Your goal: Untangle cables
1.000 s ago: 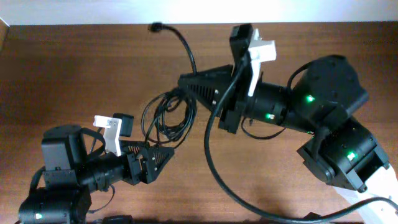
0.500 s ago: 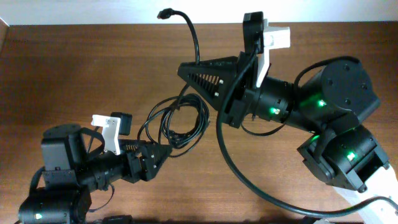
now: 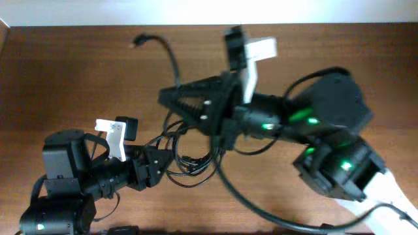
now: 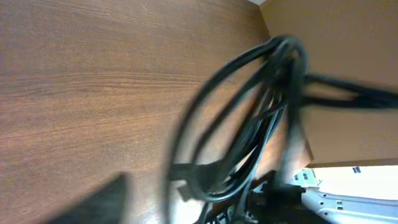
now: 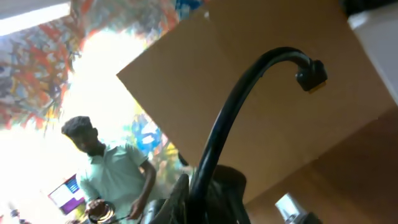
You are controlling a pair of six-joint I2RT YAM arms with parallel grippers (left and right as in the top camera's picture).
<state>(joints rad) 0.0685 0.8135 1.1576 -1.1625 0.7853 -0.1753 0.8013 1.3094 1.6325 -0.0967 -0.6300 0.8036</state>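
Observation:
The cables are a tangle of thin black loops hanging above the brown table, mid-left. My right gripper is shut on a thicker black cable just above the tangle. Its plug end curls up to the far left. The right wrist view shows this cable rising from between my fingers to the plug. My left gripper touches the tangle's left edge. In the blurred left wrist view the loops hang close, between the spread fingers.
The held cable runs down into the hanging loops. A cardboard wall and a person show in the right wrist view.
My right gripper has swung left and down with its cable, and the plug end has moved left. The tangle has shifted down against my left gripper, which has hardly moved.

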